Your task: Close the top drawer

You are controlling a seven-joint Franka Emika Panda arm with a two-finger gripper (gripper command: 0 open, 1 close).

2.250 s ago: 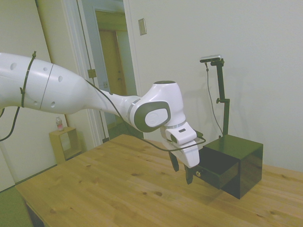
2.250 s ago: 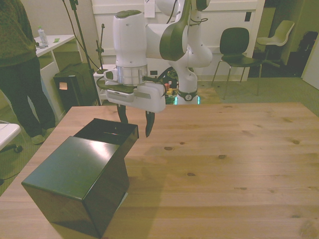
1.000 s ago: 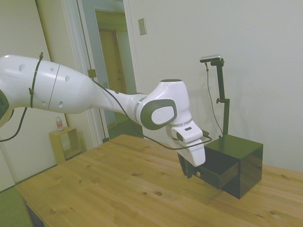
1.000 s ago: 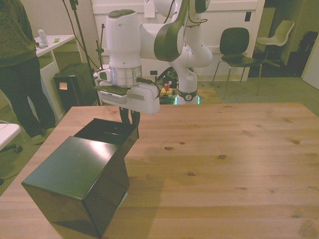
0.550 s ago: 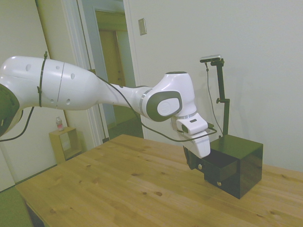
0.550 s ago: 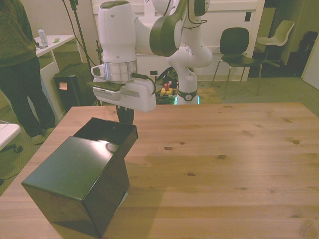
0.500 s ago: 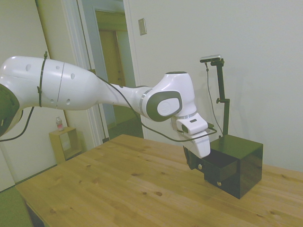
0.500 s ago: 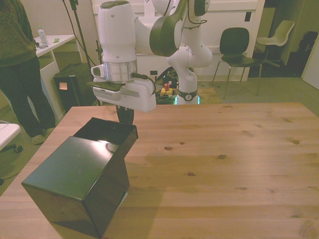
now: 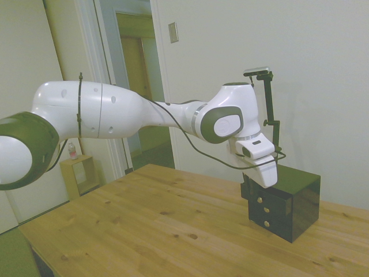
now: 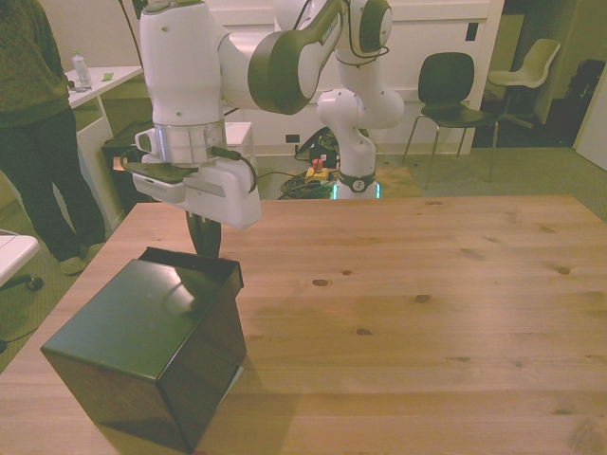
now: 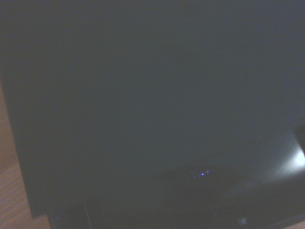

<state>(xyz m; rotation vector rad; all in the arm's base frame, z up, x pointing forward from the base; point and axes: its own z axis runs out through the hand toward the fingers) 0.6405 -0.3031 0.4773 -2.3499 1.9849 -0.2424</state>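
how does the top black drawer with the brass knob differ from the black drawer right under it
The shallow black top drawer sticks out a little from the small black cube cabinet; the black middle drawer below sits flush. The gripper is at the top drawer's front; nothing is near the middle drawer. Both are black with one small round brass knob.

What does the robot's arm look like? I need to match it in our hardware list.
A glossy white, rounded arm with dark grey joint caps, a thin black cable running along it, and a black band round one link. The white-bodied gripper has dark fingers.
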